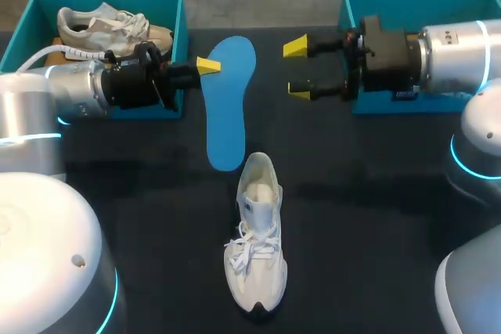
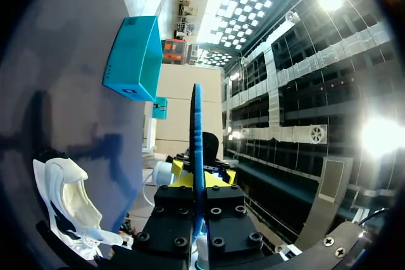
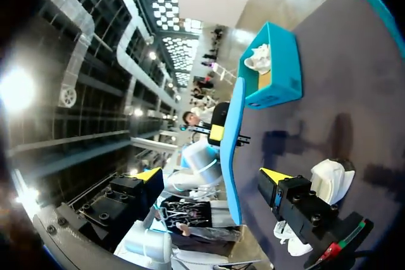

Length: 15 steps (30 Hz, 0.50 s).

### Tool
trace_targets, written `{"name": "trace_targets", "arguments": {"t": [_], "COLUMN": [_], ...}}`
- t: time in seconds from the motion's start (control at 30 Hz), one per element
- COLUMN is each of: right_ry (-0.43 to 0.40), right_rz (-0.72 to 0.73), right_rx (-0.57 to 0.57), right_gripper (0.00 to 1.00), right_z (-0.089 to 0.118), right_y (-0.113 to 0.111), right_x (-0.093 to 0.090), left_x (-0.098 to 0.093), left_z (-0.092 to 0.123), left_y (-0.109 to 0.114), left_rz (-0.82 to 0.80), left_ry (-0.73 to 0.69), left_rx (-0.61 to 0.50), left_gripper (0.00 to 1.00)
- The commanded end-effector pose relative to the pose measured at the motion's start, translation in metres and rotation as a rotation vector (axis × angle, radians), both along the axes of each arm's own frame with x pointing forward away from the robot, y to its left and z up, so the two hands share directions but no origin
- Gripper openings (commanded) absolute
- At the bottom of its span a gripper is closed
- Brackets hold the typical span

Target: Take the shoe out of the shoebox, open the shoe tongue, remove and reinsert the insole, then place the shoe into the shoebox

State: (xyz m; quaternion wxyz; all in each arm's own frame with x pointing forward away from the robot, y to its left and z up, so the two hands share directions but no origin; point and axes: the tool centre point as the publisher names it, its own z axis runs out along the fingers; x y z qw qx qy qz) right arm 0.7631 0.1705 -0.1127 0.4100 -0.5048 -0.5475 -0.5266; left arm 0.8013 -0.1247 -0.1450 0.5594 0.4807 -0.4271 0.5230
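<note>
My left gripper [image 1: 207,66] is shut on the edge of a blue insole [image 1: 228,107] and holds it above the table, between the two boxes. The left wrist view shows the insole [image 2: 197,137] edge-on, pinched between the fingers. My right gripper [image 1: 297,68] is open just right of the insole's wide end, not touching it. In the right wrist view the insole [image 3: 232,150] stands ahead of the spread fingers [image 3: 274,176]. A white laced shoe [image 1: 257,244] lies on the black table near the front, its opening toward the insole; it also shows as the shoe [image 2: 66,200] and the shoe [image 3: 329,181] in the wrist views.
A teal shoebox [image 1: 178,33] at the back left holds another pale shoe [image 1: 106,25]. A second teal shoebox [image 1: 419,1] stands at the back right, partly behind my right arm. The black table surface surrounds the white shoe.
</note>
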Motion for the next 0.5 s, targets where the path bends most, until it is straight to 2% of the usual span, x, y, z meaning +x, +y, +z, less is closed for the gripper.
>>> {"name": "trace_targets", "arguments": {"t": [0.03,0.4,0.5], "right_ry": [-0.003,0.004,0.004], "right_rz": [0.006,-0.009,-0.009], "right_rx": [0.033,0.014,0.014], "right_gripper": [1.00,1.00,1.00], "right_z": [-0.0022,-0.0016,-0.0016], "right_y": [0.0004,-0.0054,-0.0054], "right_x": [0.0016,0.0038,0.0038], "left_x": [0.0000,0.0000,-0.0014], "left_z": [0.0009,0.0009,0.0073], "left_y": [0.0002,0.0002,-0.0004], "left_rz": [-0.002,-0.002,-0.007], "left_ry": [0.000,0.000,-0.052], "left_rx": [0.004,0.004,-0.031], "left_gripper": [0.00,0.00,0.00]}}
